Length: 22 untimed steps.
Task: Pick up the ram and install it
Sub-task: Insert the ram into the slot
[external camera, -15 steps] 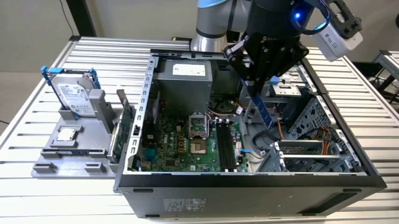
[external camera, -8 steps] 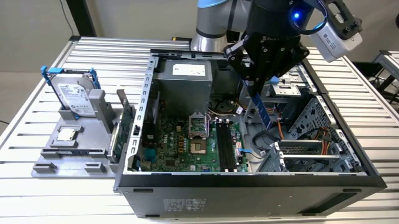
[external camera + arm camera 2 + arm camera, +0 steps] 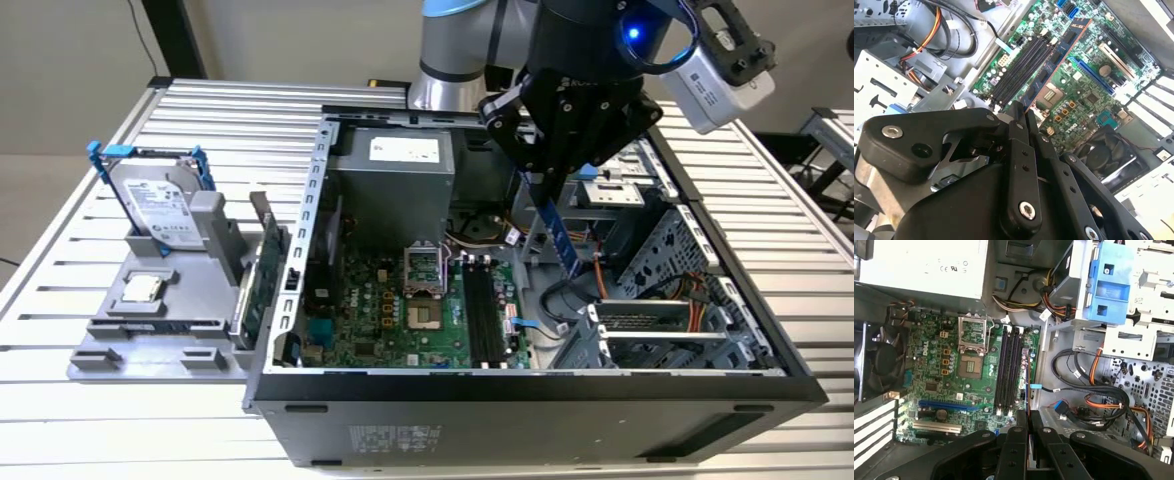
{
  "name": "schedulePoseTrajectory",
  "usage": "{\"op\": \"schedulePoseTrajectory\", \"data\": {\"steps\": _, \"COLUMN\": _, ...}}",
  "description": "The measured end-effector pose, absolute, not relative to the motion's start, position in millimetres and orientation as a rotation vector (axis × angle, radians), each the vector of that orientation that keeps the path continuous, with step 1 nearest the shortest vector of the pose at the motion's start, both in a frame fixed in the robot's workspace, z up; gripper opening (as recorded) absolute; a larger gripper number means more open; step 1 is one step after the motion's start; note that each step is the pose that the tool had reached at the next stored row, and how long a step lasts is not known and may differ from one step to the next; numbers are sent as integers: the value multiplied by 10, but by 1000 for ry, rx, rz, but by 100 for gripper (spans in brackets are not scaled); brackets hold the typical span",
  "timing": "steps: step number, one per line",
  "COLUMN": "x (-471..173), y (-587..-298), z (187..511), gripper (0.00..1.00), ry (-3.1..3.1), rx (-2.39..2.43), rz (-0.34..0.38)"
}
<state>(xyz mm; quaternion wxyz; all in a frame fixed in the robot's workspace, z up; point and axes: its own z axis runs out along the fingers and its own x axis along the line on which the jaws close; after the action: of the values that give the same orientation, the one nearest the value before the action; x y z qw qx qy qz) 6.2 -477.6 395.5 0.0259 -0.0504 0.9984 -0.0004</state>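
The one arm (image 3: 454,50) reaches down into the open computer case (image 3: 534,385). Its two fingers (image 3: 1015,450) pinch the one ram (image 3: 558,230), which hangs high near the black slots (image 3: 1009,370) on the green board (image 3: 934,365).

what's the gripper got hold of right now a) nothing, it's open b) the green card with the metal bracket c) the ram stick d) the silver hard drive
c: the gripper is shut on the thin bluish ram, which hangs down from it over the motherboard.
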Motion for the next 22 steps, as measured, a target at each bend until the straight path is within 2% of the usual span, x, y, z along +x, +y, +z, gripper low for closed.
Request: {"op": "schedulePoseTrajectory", "data": {"steps": 22, "x": 79, "y": -4776, "z": 3857, "gripper": 0, "ry": 3110, "rx": -90, "rz": -2}}
